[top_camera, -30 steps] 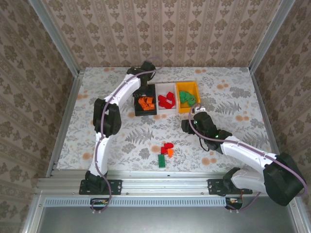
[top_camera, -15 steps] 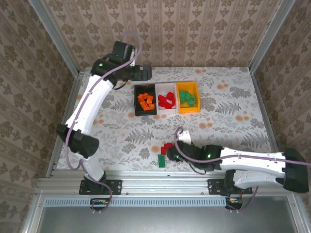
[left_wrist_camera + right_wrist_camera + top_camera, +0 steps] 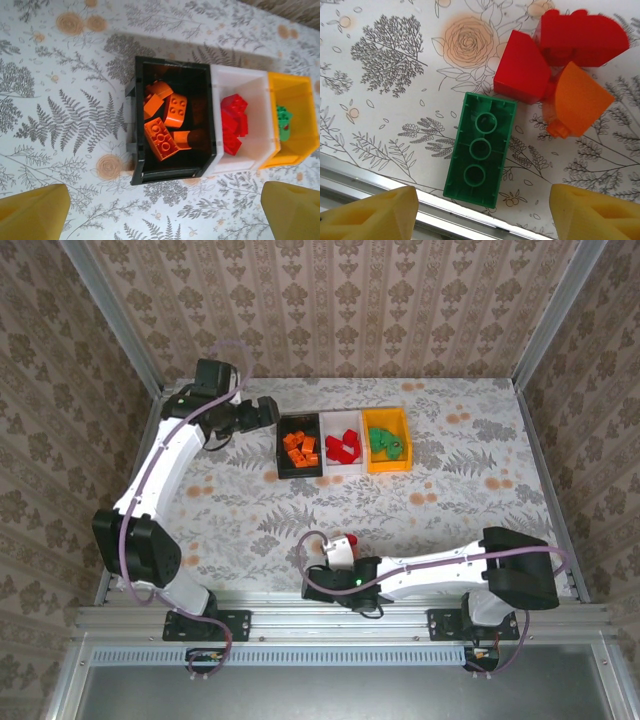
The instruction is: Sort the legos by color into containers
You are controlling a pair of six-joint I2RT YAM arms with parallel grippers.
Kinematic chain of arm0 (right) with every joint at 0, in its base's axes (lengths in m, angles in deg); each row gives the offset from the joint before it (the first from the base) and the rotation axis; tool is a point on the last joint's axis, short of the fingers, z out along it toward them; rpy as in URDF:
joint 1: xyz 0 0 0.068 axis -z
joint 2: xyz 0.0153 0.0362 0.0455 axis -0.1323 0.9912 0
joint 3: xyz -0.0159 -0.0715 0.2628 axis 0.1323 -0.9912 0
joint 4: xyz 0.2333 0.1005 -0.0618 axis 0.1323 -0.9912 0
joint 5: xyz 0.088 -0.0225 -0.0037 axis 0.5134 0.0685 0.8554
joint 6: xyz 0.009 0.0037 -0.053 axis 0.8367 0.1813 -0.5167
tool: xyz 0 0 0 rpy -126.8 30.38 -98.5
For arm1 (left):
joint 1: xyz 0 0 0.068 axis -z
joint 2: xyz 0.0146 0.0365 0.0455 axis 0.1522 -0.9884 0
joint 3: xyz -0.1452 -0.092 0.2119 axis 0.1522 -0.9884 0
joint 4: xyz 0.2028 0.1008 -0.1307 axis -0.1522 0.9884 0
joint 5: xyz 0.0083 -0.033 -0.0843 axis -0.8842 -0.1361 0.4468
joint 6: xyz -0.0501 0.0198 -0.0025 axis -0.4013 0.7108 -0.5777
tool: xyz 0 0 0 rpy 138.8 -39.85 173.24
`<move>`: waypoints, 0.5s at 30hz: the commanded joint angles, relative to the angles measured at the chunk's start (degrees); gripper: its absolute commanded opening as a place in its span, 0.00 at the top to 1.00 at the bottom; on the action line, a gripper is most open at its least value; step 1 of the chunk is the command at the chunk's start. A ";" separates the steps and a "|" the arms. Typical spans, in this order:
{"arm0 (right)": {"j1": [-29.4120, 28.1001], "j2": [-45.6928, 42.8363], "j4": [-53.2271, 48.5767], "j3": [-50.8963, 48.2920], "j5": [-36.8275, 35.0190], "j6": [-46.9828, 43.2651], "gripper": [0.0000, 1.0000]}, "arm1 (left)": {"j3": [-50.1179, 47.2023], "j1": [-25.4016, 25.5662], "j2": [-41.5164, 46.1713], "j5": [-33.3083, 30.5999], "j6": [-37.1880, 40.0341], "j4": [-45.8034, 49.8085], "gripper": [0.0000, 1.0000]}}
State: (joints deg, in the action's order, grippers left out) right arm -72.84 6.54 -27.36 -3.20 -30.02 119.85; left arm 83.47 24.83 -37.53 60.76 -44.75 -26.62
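Toward the table (image 3: 480, 470)'s far edge, black bin (image 3: 137, 120), white bin (image 3: 240, 82) and orange-yellow bin (image 3: 300, 115) in a row, legos (image 3: 165, 125) inside, under the wide-spread left gripper (image 3: 163, 212); at the near edge, upturned green brick (image 3: 480, 148) between the right gripper (image 3: 484, 212)'s parted, empty fingers (image 3: 370, 215).

Three bins stand side by side, mid-frame: the black bin (image 3: 140, 125) holds orange bricks (image 3: 162, 135), the white bin (image 3: 240, 80) red bricks (image 3: 234, 117), the yellow bin (image 3: 300, 100) green bricks (image 3: 284, 122). A loose green brick (image 3: 480, 148) lies underside up at centre; two loose red bricks (image 3: 522, 67) and a loose orange brick (image 3: 575, 100) cluster upper right.
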 commanded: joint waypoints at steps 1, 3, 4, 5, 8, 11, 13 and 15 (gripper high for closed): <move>1.01 1.93 1.42 1.46 2.47 0.73 0.29 | -0.34 -0.24 2.14 1.79 -1.21 -2.95 0.00; 1.84 3.07 2.35 1.22 3.80 0.34 0.31 | -0.57 -0.59 2.21 2.50 -1.51 -3.16 0.00; 2.15 3.47 2.98 1.06 4.37 0.03 0.32 | -0.66 -0.73 2.23 2.72 -1.62 -3.35 0.00; 2.30 3.82 3.35 0.89 4.52 -0.05 0.32 | -0.82 -0.94 2.23 2.88 -1.65 -3.39 0.00; 2.94 4.70 4.18 0.80 4.45 -1.08 0.35 | -1.29 -1.65 2.04 4.16 -2.38 -4.09 0.00; 3.38 6.21 5.51 1.03 5.20 -2.01 0.38 | -1.44 -2.04 1.71 4.83 -2.70 -4.33 0.00; 3.54 7.63 5.73 1.41 5.20 -2.20 0.42 | -1.52 -2.28 1.55 4.92 -2.94 -4.37 0.00; 3.56 8.79 5.90 1.70 4.54 -2.14 0.52 | -1.80 -2.38 1.40 5.01 -3.05 -4.56 0.00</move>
State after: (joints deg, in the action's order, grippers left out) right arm -69.59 13.21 -22.05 -2.85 -25.78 118.08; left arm 82.22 22.90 -36.14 64.26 -46.85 -30.00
